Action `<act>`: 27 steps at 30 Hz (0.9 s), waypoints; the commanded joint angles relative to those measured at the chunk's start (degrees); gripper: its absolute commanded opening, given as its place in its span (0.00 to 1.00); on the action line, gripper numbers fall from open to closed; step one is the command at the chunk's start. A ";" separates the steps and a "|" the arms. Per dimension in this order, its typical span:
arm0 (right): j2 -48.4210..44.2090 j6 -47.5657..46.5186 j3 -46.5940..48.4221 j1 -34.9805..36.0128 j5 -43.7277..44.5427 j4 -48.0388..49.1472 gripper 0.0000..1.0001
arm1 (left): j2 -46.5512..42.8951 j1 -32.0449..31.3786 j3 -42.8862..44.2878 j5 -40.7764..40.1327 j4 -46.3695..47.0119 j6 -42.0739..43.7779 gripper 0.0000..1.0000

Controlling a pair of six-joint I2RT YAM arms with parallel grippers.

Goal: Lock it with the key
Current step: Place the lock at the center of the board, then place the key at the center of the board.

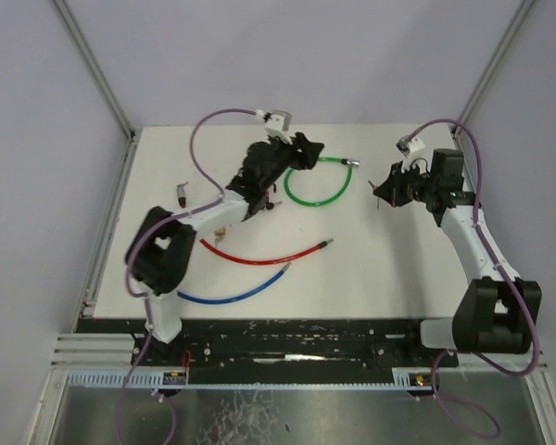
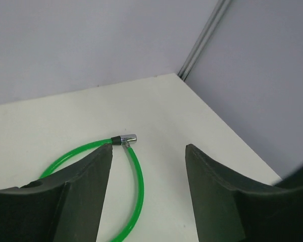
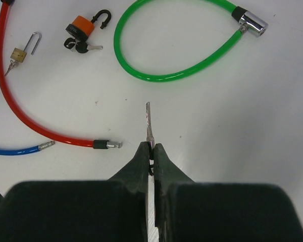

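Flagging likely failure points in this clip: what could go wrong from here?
1. The right fingers pinch the key only at its rear end; the exposed blade could twist or slip when pressed into a keyhole.
2. The left fingers stand open over the green cable lock, not gripping its silver head, so the head may slide under the key's push.

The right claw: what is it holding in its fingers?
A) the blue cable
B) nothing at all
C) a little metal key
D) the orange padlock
C: in the right wrist view, the right claw is pinched shut on a thin metal key, whose blade sticks out past the tips.
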 commanded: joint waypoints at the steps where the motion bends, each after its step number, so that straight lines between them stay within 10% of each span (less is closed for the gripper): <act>1: 1.44 0.86 0.24 -1.03 -2.22 2.96 0.00 | -15.66 0.28 -18.57 4.01 16.16 6.26 0.61; 14: 24.73 6.34 12.53 -1.11 -1.23 9.76 0.06 | -53.28 3.97 -55.91 -0.73 6.79 5.32 0.90; 27: 47.80 10.04 34.48 -1.05 2.53 4.80 0.14 | -53.79 4.62 -58.98 -4.34 4.04 6.41 0.90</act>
